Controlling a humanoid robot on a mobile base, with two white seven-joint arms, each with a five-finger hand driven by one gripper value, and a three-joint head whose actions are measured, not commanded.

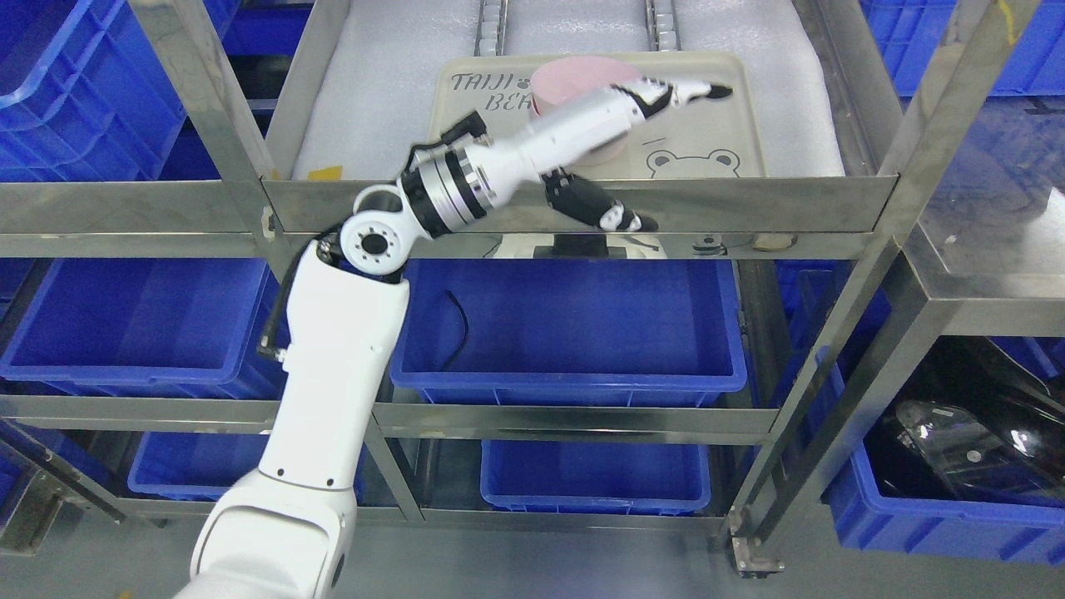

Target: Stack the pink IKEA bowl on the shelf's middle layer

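A pink bowl [570, 81] sits on a beige tray [715, 133] printed with a bear face, on the shelf's white foam mat. My left arm rises from the lower left and crosses over the shelf's front rail. The left hand [666, 98] lies across the bowl's right side and hides part of it. Its fingers [703, 88] stretch out straight past the bowl toward the right. The thumb [603, 208] hangs down in front of the rail, away from the bowl. Nothing is grasped. The right arm is out of view.
A steel front rail [790, 204] and slanted steel posts [915, 150] frame the shelf. A blue bin [582, 333] stands on the layer below, with more blue bins to the left, the right and underneath. A black object [965, 441] lies in the bin at the lower right.
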